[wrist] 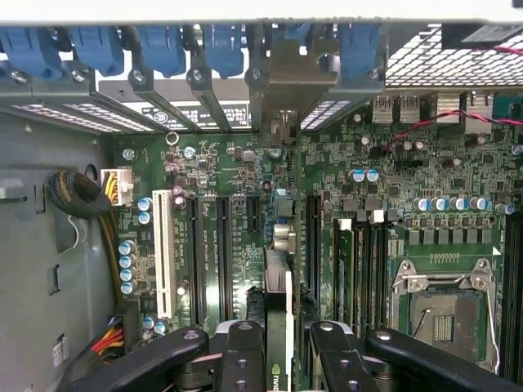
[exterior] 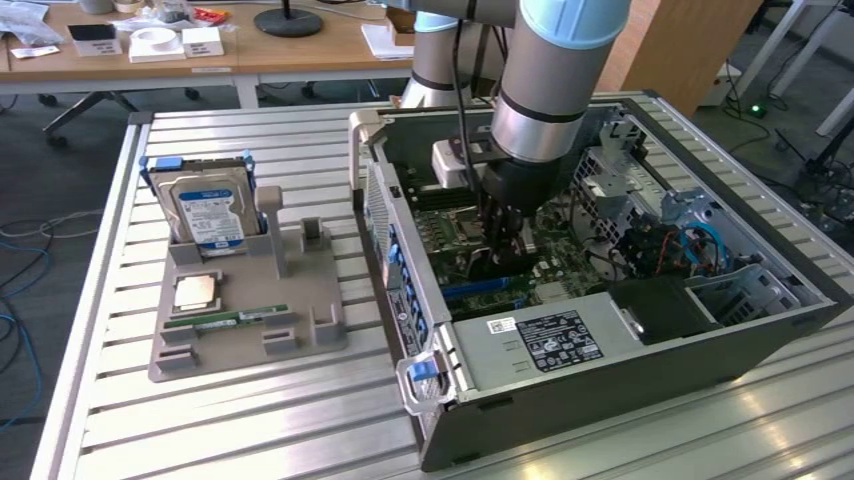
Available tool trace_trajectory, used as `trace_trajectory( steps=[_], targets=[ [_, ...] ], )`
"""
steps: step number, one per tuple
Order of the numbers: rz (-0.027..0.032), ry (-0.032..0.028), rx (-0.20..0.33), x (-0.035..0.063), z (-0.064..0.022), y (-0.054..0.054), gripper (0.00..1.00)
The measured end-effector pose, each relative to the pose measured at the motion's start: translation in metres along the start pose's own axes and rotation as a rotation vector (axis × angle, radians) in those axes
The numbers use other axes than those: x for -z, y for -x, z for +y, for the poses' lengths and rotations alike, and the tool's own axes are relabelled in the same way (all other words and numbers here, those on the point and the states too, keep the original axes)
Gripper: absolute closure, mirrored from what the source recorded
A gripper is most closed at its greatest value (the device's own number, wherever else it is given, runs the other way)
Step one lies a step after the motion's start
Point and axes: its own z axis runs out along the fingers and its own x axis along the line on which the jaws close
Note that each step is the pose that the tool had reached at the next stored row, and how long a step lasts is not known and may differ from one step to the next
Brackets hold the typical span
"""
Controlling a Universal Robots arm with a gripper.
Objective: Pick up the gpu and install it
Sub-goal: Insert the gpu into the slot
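Note:
My gripper [exterior: 507, 258] reaches down into the open computer case [exterior: 587, 385], just over the green motherboard [exterior: 454, 225]. In the wrist view the gripper [wrist: 283, 339] is shut on the gpu [wrist: 278, 314], which I see edge-on as a thin card between the two black fingers [wrist: 243, 355]. The card's silver end bracket [wrist: 288, 77] stands at the case's rear slot openings, among the blue latches [wrist: 221, 41]. The card hangs in line with the long dark expansion slots [wrist: 222, 253] on the motherboard [wrist: 384, 163]. Whether its edge touches a slot is hidden.
A grey holder [exterior: 247, 335] on the slatted table at the exterior view's left carries a hard drive [exterior: 207, 210], a CPU [exterior: 198, 290] and a RAM stick [exterior: 243, 318]. The empty CPU socket [wrist: 445, 314] and a cable bundle [wrist: 82, 200] flank the slots.

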Motion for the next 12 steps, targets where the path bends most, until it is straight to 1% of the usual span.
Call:
trace_trajectory(
  steps=[4,12],
  targets=[
    [0.0000,0.0001,0.000,-0.0018,0.0005,-0.0001,0.74],
    [0.0000,-0.0005,0.000,-0.0096,0.0015,-0.0003,0.74]
  ],
)
